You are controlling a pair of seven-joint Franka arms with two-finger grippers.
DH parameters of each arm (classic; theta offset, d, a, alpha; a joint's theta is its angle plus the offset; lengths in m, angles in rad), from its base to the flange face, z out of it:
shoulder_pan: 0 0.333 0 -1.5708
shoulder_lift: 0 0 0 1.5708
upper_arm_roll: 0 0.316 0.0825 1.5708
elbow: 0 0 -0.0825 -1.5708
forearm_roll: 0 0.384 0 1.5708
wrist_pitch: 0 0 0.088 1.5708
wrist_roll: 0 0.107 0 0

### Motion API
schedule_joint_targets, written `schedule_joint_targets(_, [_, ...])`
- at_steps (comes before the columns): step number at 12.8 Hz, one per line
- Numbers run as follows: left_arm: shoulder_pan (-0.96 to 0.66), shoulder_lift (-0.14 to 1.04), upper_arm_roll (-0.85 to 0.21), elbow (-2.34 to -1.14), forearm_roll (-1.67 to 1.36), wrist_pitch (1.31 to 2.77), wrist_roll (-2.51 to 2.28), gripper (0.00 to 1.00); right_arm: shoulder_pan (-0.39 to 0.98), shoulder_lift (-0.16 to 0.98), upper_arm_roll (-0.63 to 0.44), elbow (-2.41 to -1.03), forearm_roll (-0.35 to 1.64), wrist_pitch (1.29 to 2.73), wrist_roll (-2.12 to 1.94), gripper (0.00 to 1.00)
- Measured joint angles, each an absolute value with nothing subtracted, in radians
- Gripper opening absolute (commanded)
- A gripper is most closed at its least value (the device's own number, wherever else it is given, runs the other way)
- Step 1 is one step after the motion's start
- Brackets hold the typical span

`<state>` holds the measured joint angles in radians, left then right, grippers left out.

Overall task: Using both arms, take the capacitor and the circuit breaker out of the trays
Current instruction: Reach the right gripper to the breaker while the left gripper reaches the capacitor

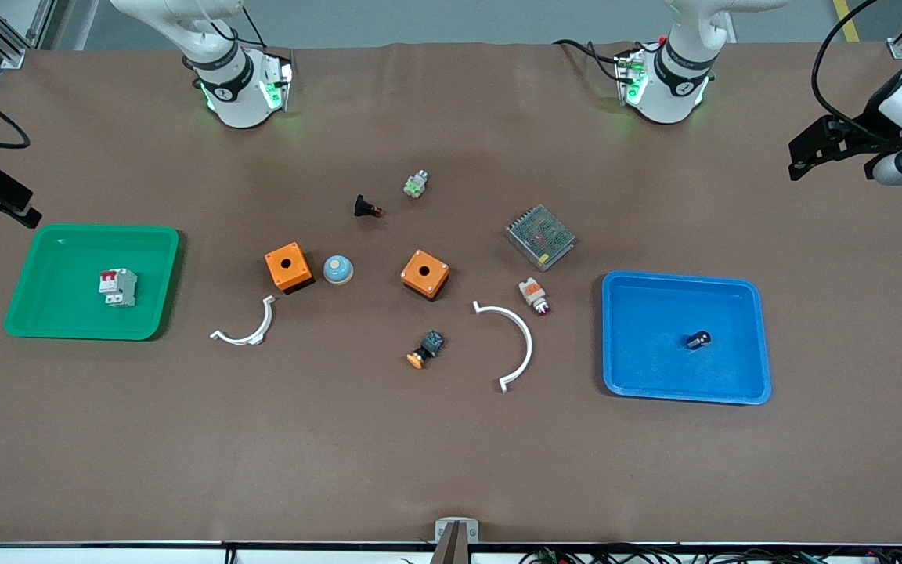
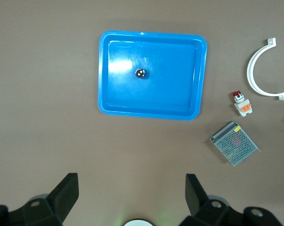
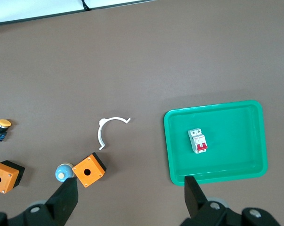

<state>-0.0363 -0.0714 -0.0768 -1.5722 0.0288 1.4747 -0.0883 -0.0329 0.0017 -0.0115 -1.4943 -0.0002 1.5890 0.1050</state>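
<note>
The capacitor (image 1: pixel 698 340), a tiny black cylinder, lies in the blue tray (image 1: pixel 733 392); it also shows in the left wrist view (image 2: pixel 141 72). The breaker (image 1: pixel 117 287), white-grey with a red lever, lies in the green tray (image 1: pixel 67 329); it also shows in the right wrist view (image 3: pixel 198 141). My left gripper (image 1: pixel 799 157) is open and empty, up over the left arm's end of the table, apart from the blue tray (image 2: pixel 151 109). My right gripper (image 1: pixel 24 211) is open and empty, up over the right arm's end, beside the green tray (image 3: pixel 212 176).
Between the trays lie two orange boxes (image 1: pixel 288 266) (image 1: pixel 425 273), a blue dome (image 1: pixel 337 269), a black red-tipped button (image 1: pixel 366 207), a green-white part (image 1: pixel 416 185), a metal power supply (image 1: pixel 539 236), an indicator light (image 1: pixel 534 295), an orange-capped button (image 1: pixel 426 350) and two white curved clips (image 1: pixel 247 329) (image 1: pixel 514 345).
</note>
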Motion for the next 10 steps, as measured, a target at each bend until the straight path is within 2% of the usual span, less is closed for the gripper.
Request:
schedule_joint_targets(6, [-0.029,-0.052,-0.073,-1.573,0.029,1.473,-0.083,1.00,-0.033,0.003,-0.013,-1.494,0.000,1.590,0.105,1.00])
schedule_joint_targets(10, [-0.005,0.081,-0.070,-1.592,0.029,1.574,-0.083,1.00,-0.047,0.031,-0.017,-1.500,-0.002,1.588,0.106,1.00])
